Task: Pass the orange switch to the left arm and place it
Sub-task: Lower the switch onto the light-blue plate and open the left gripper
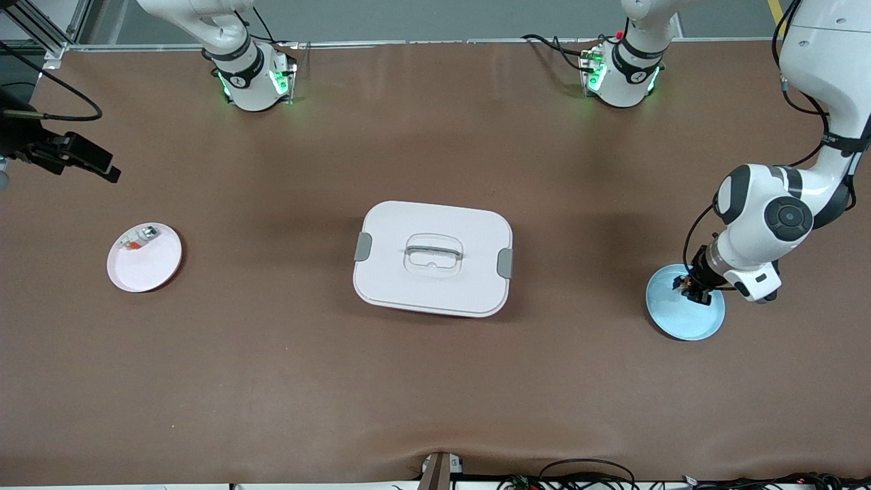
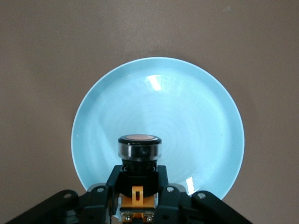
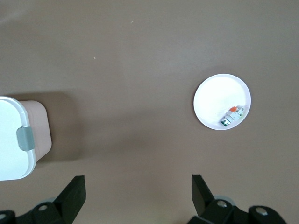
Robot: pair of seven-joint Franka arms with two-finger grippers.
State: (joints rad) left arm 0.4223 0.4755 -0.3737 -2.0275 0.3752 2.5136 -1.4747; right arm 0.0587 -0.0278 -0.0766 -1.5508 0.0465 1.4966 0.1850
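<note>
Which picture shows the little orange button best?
The left wrist view: the orange switch fills the middle, pinched in the left tool over the blue plate, its orange face plain. The front view shows only a dark speck under that arm. The right wrist view misses it.

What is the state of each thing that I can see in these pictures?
Orange switch: held upright over the blue plate.
Left end effector: shut on the orange switch.
Right end effector: open, holding nothing, waiting above the table.
Box: lid on, latches down.
White plate: holds a small clear-white part.
</note>
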